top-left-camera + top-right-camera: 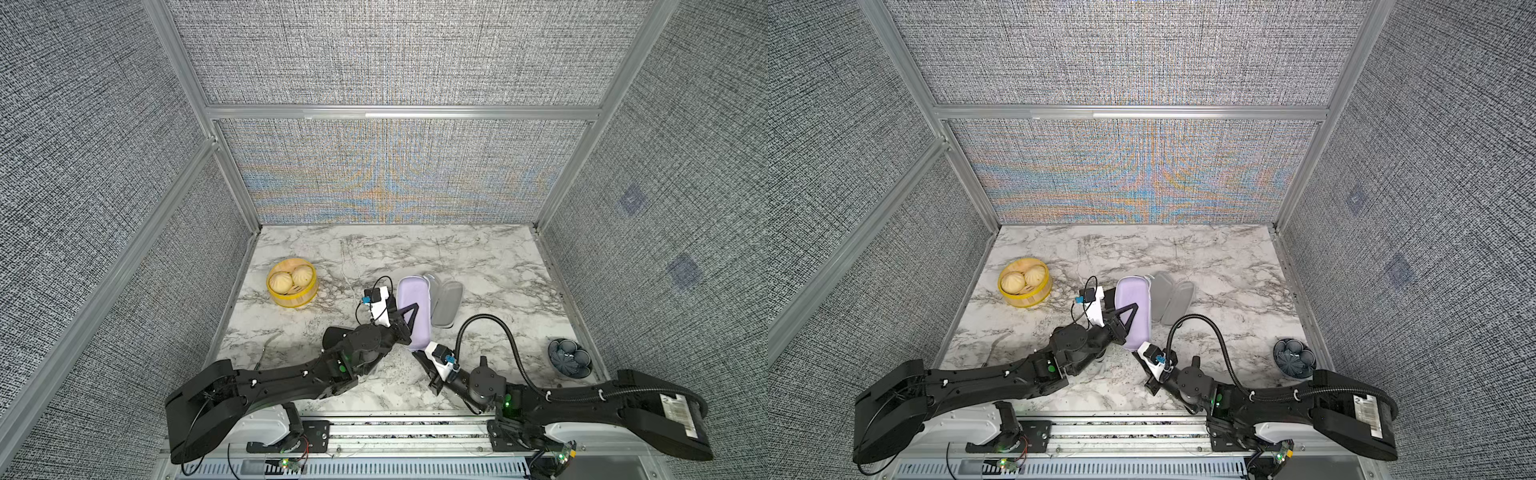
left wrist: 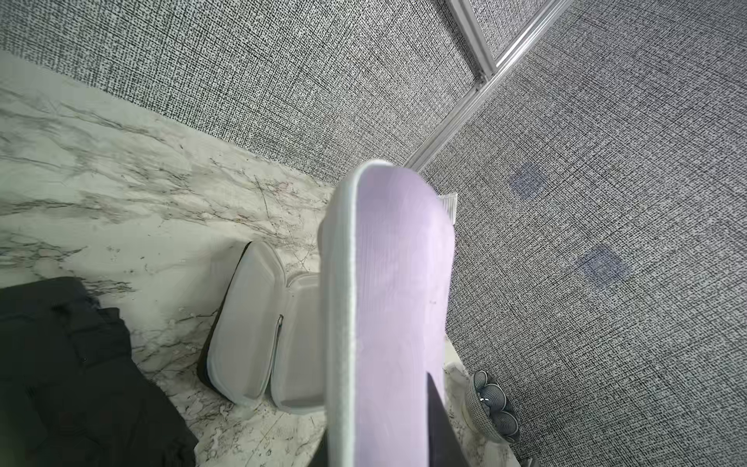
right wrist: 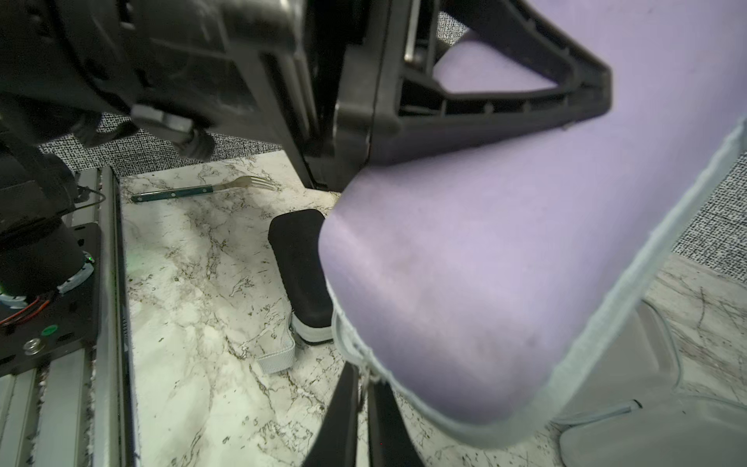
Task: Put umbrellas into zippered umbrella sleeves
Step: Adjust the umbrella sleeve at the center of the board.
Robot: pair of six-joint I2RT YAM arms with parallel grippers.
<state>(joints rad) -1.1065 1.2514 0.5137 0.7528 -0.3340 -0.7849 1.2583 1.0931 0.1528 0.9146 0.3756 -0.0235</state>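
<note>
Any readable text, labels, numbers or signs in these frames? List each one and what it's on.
"2": on the white sticker on the right arm near its base, seen in both top views.
Barcode and fine print on the same sticker: too small to read.
Lavender sleeve, steamer basket, fork: no text visible.
</note>
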